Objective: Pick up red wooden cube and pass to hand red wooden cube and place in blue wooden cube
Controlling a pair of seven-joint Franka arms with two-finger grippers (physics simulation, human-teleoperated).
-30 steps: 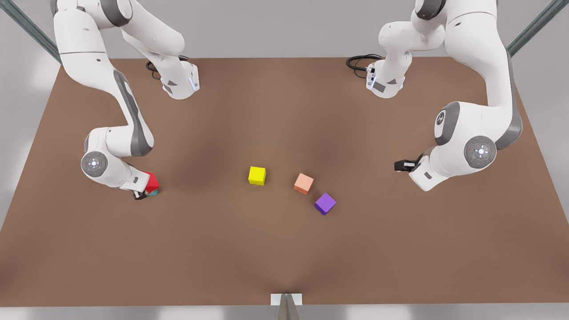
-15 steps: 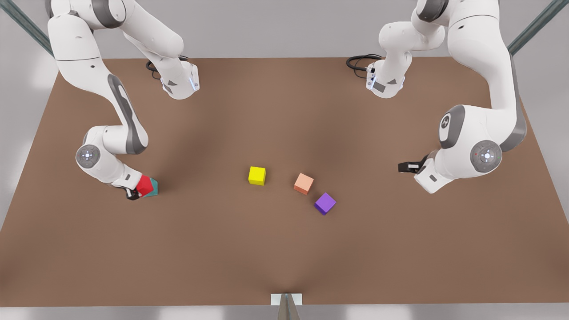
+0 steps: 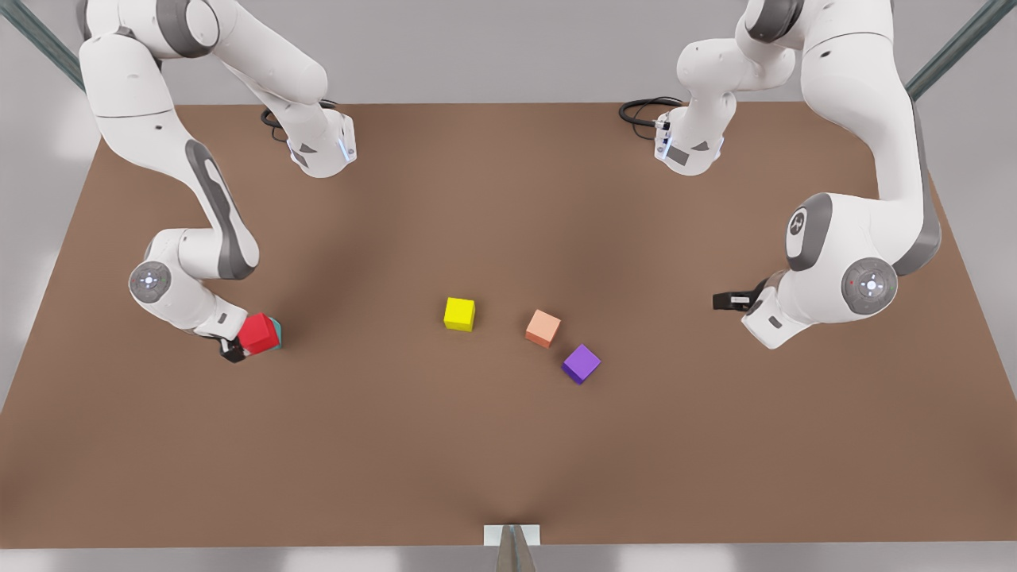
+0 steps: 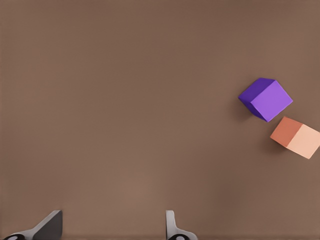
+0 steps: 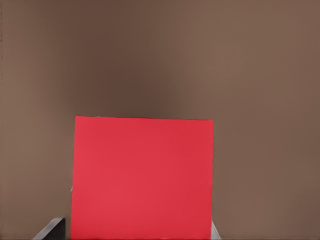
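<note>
The red wooden cube (image 3: pixel 259 333) is near the front view's left edge, resting on the teal blue cube between my right gripper's open fingers. In the right wrist view the red wooden cube (image 5: pixel 142 177) sits large between the two fingers. A sliver of the teal blue wooden cube (image 3: pixel 276 331) shows under the red one, mostly hidden by it. On the front view's right, my left gripper (image 3: pixel 719 301) waits above the table. Its fingers (image 4: pixel 50 227) are open with nothing between them.
A yellow cube (image 3: pixel 459 313), a salmon-orange cube (image 3: pixel 543 327) and a purple cube (image 3: pixel 581 363) lie in the middle of the brown table (image 3: pixel 508 445). The left wrist view also has the purple cube (image 4: pixel 265 99) and the orange cube (image 4: pixel 296 137). Arm bases stand at the back edge.
My right gripper has carried the red cube slightly toward the front view's left, uncovering a bit of the teal cube under it. The left arm has drifted a little to the right.
</note>
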